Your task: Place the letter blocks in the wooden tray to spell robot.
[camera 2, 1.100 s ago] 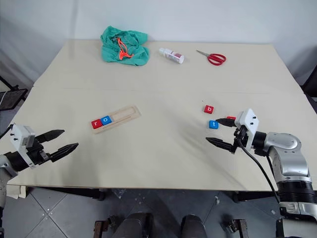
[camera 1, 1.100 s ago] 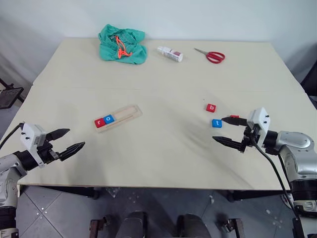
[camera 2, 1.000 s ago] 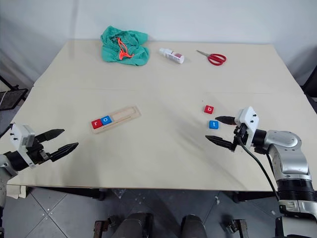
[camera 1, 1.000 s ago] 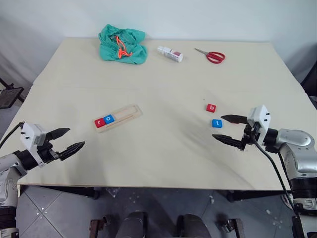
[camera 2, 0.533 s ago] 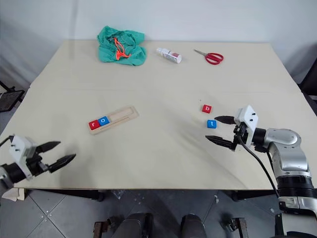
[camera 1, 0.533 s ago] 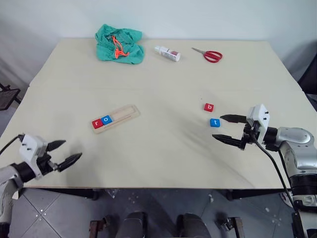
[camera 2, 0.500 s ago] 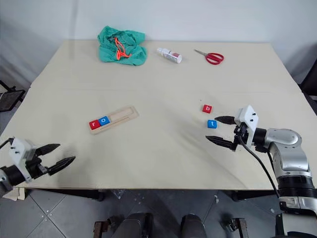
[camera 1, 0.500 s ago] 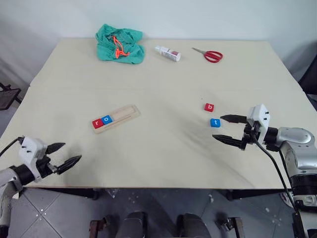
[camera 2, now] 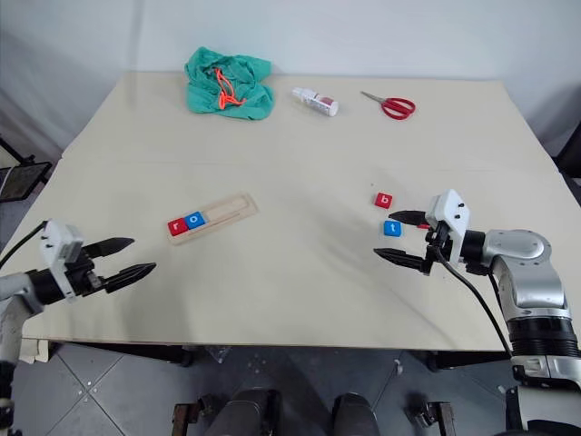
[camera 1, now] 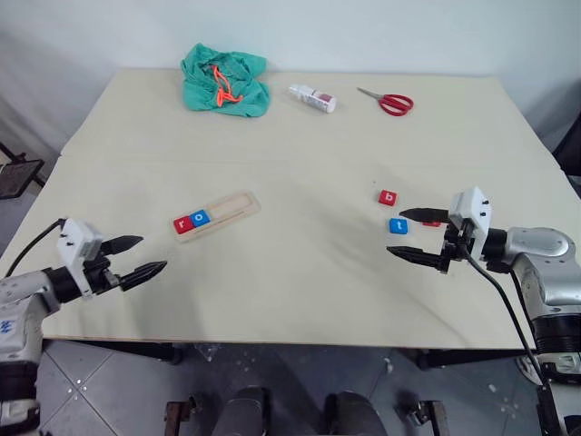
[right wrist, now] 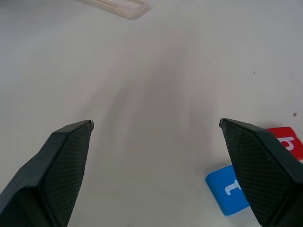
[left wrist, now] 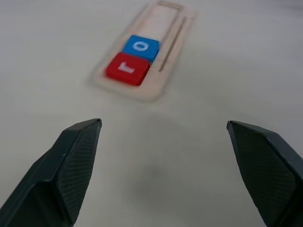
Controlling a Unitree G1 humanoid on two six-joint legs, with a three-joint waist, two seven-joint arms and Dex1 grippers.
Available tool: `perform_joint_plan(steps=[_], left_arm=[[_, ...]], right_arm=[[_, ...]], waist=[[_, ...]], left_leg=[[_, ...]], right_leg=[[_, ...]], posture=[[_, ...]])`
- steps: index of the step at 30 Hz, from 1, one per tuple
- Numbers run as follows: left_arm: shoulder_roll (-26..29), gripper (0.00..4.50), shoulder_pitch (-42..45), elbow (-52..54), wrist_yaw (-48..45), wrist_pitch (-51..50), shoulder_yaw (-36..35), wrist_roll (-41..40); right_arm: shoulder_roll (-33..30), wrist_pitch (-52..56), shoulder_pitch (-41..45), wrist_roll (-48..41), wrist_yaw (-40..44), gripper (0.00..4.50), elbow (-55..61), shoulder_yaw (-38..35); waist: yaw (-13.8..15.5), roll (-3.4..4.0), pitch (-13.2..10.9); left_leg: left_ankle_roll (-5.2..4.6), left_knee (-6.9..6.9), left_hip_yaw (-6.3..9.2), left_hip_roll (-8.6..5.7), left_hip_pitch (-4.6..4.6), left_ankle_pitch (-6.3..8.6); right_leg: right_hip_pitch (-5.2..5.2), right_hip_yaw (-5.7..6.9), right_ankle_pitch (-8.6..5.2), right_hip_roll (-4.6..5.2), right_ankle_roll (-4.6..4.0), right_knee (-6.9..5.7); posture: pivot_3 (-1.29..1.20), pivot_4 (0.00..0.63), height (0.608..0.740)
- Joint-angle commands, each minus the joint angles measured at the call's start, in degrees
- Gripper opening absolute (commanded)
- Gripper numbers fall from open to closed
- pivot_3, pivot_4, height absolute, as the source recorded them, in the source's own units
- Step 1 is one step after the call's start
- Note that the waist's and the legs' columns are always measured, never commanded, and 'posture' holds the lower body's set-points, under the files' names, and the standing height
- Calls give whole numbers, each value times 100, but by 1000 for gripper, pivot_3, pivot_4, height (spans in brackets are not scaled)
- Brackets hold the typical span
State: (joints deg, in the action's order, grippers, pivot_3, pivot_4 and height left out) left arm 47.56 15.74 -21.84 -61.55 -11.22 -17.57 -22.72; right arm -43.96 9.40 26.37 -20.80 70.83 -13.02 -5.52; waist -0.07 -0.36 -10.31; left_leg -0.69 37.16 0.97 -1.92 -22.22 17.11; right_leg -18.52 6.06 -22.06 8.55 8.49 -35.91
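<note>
1. Letter blocks sit in two groups: a red block marked "r" (camera 1: pixel 183 223) and a blue block marked "o" (camera 1: pixel 201 217) already lie side by side at the near-left end of the wooden tray (camera 1: pixel 238 205), which rests at a slant on the table (camera 1: pixel 300 136), left of centre.
2. We see the loose blocks well apart from the tray, on the right: a red "b" (camera 1: pixel 388 197), a blue "t" (camera 1: pixel 398 225) just nearer than it, and a sliver of another red block (camera 1: pixel 432 222) half hidden behind our right gripper (camera 1: pixel 416 234); its letter cannot be read.
3. Our right gripper hovers just beside the "t" with both fingers spread wide and nothing between them; our left gripper (camera 1: pixel 138 258) hangs near the table's left front edge, likewise open and empty, pointing toward the tray.
4. We judge the next letter needed is "b", so the right gripper should pass over the "t" and straddle the "b" squarely, fingers on opposite edges.
5. We should close only once the tile is centred, since these flat tiles look likely to skid on the smooth table.
6. We should set it flush against the blue "o", letter facing the same way.
7. Readable writing is limited to the white lowercase letters r, o, b and t; the label on the small bottle (camera 1: pixel 312 98) at the far side is too small to read.
</note>
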Motion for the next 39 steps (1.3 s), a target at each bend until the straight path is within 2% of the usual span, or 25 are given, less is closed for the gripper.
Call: perform_joint_plan(steps=[1,8,12,22,29,32,34,39], left_arm=[[30,4500,736,-892,-347,449,394,366],[-147,4500,2514,-3147,-546,1484,1109,1207],[-305,4500,3088,-3951,-531,1889,1359,1574],[-582,4500,3806,-4959,-64,2060,1638,2227],[-650,4500,3809,-5109,-93,2036,1795,2501],[-669,3954,3680,-5100,-245,2168,1852,2558],[-672,3406,3637,-5098,-283,2212,1836,2542],[-678,3385,3652,-5043,-232,2138,1802,2503]], right_arm=[[-130,180,-183,-199,-93,4457,563,-238],[-249,535,-938,-405,-467,4457,1433,-667],[-278,683,-1372,-483,-674,4457,1824,-915],[-349,861,-1838,-587,-917,4457,2241,-1262],[-398,895,-1856,-608,-960,4457,2264,-1324],[-412,920,-1785,-605,-974,4500,2237,-1311],[-418,928,-1771,-606,-974,4500,2234,-1303],[-422,887,-1641,-567,-957,4500,2130,-1223]], waist=[[-3,0,0],[7,-5,-3],[14,-7,-4],[15,-10,-5],[20,-9,-5],[18,-8,-4],[16,-8,-4],[15,-7,-3]], left_leg=[[0,0,-1,0,0,0],[0,3,-4,-3,-2,0],[0,6,-9,-9,-6,0],[-1,10,-8,-9,-7,-1],[-2,18,-4,-8,-4,-1],[-2,18,-3,-8,-2,-1],[-2,18,-3,-8,-1,-1],[-2,18,-2,-8,1,-1]], right_leg=[[-1,2,0,0,0,-1],[-3,11,0,1,0,-7],[-3,16,0,5,1,-8],[-2,23,0,6,1,-13],[2,21,0,6,1,-20],[3,20,0,7,1,-21],[2,19,0,7,1,-21],[2,17,0,7,1,-23]], posture=[[0,150,740],[0,150,740],[0,150,740],[0,150,740],[0,150,740],[0,150,740],[0,150,740],[0,150,740]])
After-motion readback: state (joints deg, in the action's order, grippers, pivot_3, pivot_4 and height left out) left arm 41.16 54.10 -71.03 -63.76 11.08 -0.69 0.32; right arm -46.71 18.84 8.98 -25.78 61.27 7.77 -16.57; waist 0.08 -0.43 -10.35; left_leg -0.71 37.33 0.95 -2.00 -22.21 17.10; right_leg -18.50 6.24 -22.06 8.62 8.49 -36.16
